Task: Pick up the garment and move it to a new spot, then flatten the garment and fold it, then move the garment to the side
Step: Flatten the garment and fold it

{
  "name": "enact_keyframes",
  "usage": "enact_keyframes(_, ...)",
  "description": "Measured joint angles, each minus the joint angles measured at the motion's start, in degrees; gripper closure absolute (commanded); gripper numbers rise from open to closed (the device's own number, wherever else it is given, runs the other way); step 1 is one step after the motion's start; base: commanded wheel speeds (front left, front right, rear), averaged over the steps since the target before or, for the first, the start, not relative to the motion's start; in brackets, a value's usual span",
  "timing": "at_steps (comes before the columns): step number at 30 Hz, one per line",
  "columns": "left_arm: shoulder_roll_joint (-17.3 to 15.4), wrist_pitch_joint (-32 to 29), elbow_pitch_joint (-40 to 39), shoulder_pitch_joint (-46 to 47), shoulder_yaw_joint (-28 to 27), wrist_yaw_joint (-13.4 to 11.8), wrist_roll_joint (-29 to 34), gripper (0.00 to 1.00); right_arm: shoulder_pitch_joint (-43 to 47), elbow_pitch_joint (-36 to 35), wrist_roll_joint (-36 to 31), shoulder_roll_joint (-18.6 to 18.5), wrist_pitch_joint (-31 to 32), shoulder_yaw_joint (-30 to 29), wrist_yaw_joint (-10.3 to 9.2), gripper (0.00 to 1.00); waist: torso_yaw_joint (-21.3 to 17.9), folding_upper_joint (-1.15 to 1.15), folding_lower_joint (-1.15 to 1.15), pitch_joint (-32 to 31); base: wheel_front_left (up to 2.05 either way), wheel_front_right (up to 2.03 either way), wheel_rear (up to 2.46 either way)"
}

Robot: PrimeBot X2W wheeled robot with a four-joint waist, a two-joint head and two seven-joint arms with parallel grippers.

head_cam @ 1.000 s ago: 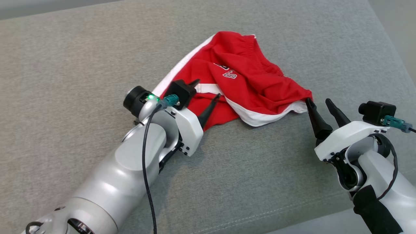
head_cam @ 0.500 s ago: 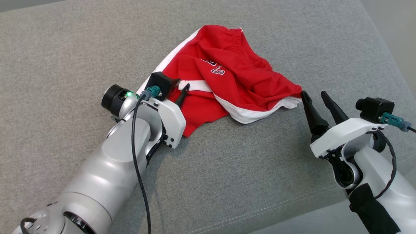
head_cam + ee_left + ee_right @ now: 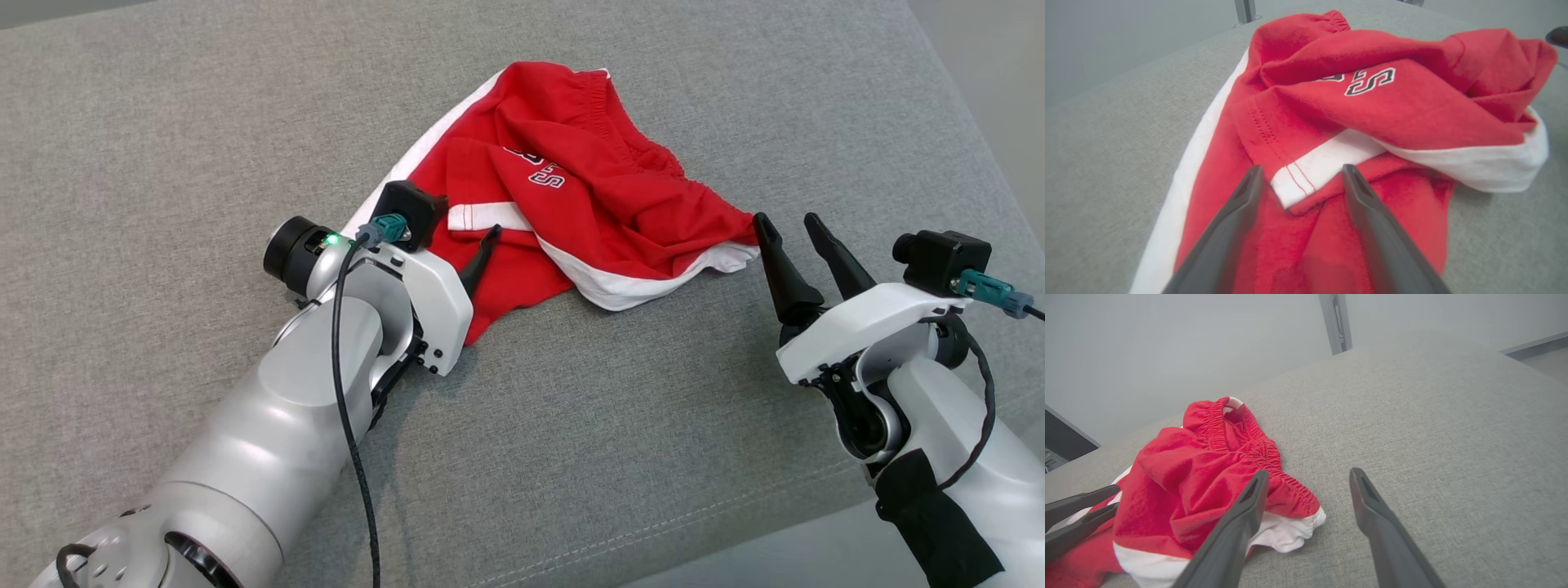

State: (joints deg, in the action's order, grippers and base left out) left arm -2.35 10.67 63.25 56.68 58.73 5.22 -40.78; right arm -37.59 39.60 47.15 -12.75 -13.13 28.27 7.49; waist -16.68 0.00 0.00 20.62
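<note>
Red jersey, trimmed in white, is lying crumpled in the middle of the grey upholstered cushion. The garment, a pair of sports shorts, is bunching into a rough triangle. Its gathered waistband is pointing to the far side, and a white side stripe is running along its left edge. Its long axis is stretching left to right, roughly from one hand to the other.

The left hand is the nearer one. It is hovering over the near-left part of the cloth with its fingers spread open, bracketing the stitched white corner of a leg hem and pinching nothing. The right hand is also standing open and empty, just beside the garment's right tip, where a white-banded hem is curling under. From the right wrist view, the cloth's tip is reaching into the left of that hand's gap, with bare cushion only in the right part.

Folds are overlapping across the middle and partly burying the lettering, so the shorts are looking far from flat. A grasp on the left side seems readiest, while the right hand would probably need to shift left first.
</note>
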Motion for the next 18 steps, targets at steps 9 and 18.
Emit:
enact_keyframes(9, 0.0, -0.8, 0.5, 0.0, 0.9, 0.0, -1.7, 1.00, 0.0, -0.1, -0.4, 0.3, 0.0, 0.0, 0.00, 0.00, -0.9, 0.00, 0.00, 0.6, 0.00, 0.00, 0.00)
enact_keyframes(18, 0.2, -0.9, 1.6, 0.3, 2.4, -0.3, -1.9, 1.00, -0.1, -0.5, -0.8, 0.3, 0.0, -0.2, 0.00, 0.00, -0.3, 0.00, 0.00, 0.2, 0.00, 0.00, 0.00)
